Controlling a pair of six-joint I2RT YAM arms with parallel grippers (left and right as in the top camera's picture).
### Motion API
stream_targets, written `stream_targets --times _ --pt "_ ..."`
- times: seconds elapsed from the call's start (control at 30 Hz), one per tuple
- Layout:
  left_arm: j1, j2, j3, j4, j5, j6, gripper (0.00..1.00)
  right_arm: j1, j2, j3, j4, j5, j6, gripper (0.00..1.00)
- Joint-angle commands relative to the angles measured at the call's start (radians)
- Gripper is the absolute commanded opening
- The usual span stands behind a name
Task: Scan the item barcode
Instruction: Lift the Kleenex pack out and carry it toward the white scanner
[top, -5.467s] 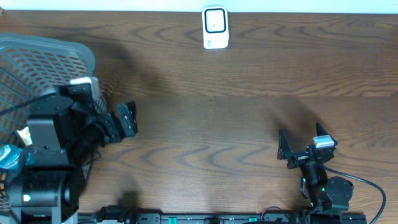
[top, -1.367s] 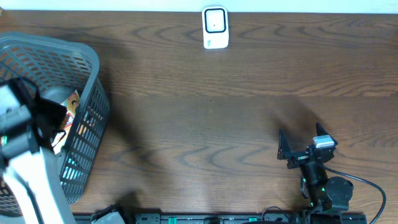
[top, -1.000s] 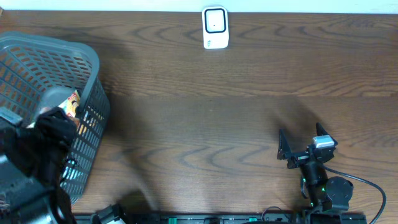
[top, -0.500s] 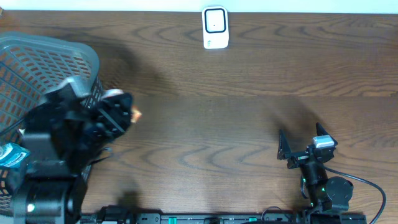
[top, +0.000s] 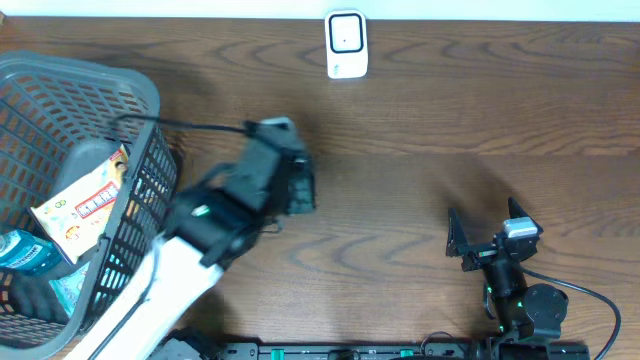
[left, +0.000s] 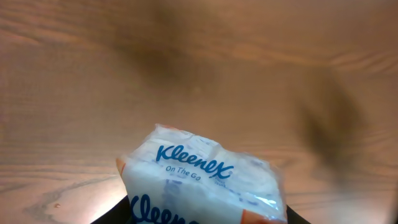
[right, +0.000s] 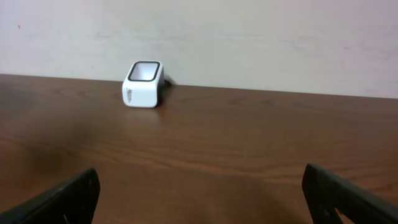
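Observation:
A Kleenex tissue pack (left: 202, 180), white with blue lettering and orange corners, fills the lower half of the left wrist view. My left gripper (left: 202, 216) is shut on it, with only the dark jaw edges showing at either side. From above, the left gripper (top: 293, 188) hangs over the table's middle left and hides the pack. The white scanner (top: 346, 45) stands at the far edge, also in the right wrist view as scanner (right: 143, 84). My right gripper (top: 483, 228) rests open and empty at the near right, its fingertips (right: 62, 199) wide apart.
A grey mesh basket (top: 100, 75) sits at the left with a snack packet (top: 85, 195) and a blue-capped item (top: 25, 250) inside. A cable runs from the basket side to the left arm. Wood table (top: 420, 130) lies between gripper and scanner.
My left arm has lifted out of the basket and swung right over the table, carrying the tissue pack. The right arm has not moved.

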Motion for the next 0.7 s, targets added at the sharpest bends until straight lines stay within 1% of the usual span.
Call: stream_targets --times 0.0,0.4,0.67 --pt "-0.039 0.095 0.005 -0.008 -0.091 0.018 0.41 0.002 -0.006 -0.002 -0.005 0.008 -0.011 0.99" --pt "-0.049 0.373 0.004 -0.011 -0.094 0.017 0.41 0.002 -0.006 -0.002 -0.005 0.008 -0.011 0.99" --pt "-0.049 0.505 0.003 0.042 -0.093 0.013 0.41 0.002 -0.006 -0.002 -0.005 0.008 -0.011 0.99"
